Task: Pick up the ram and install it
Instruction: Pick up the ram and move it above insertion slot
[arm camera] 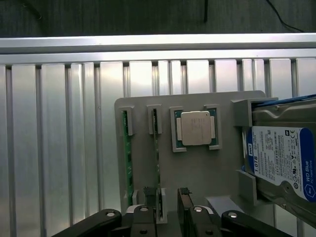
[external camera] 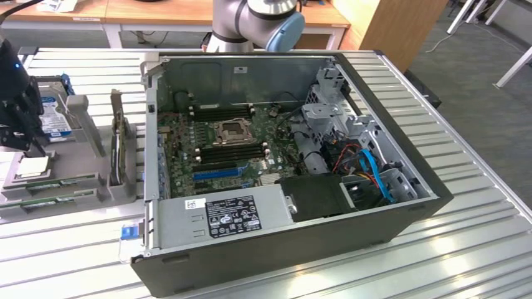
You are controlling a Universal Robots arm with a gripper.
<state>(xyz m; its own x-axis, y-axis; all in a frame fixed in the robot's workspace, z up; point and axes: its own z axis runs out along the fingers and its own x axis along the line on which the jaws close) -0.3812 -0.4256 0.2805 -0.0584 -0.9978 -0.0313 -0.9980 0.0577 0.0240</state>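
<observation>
Hovering over the grey tray (external camera: 91, 190) at nine o'clock of the exterior view, the gripper (external camera: 35, 149) points down at the parts stored there. Its jaws are only partly open and hold nothing.

In the wrist view the gripper (arm camera: 166, 195) has its two black fingers (arm camera: 147, 195) on either side of one end of the ram (arm camera: 155, 148). The ram stands on edge in a narrow slot of the tray (arm camera: 227, 163). A clear gap shows between the stick and the finger on the processor side. A second ram stick (arm camera: 125, 158) stands in the neighbouring slot. The processor chip (arm camera: 196, 128) lies flat in its square pocket just beside the ram, on the other side. The hard drive (arm camera: 279, 158), with its blue and white label, sits past the chip.

From the exterior view the ram (external camera: 54, 184) is in the tray at about eight o'clock. The second ram stick (external camera: 37, 203) is just beyond it, toward seven o'clock. The processor chip (external camera: 29, 166) lies beneath the gripper. The hard drive (external camera: 52, 121) stands behind it, toward ten o'clock. An expansion card (external camera: 121, 149) stands upright at the tray's three o'clock edge.

The open computer case (external camera: 291, 265) fills the middle of the slatted metal table (external camera: 465, 249), just beside the tray. Inside it, the green motherboard (external camera: 187, 156) lies bare with its processor socket (external camera: 231, 132) near the centre. The power supply (external camera: 233, 215) sits at the case's six o'clock side. The arm's base (external camera: 249, 25) rises at twelve o'clock.
</observation>
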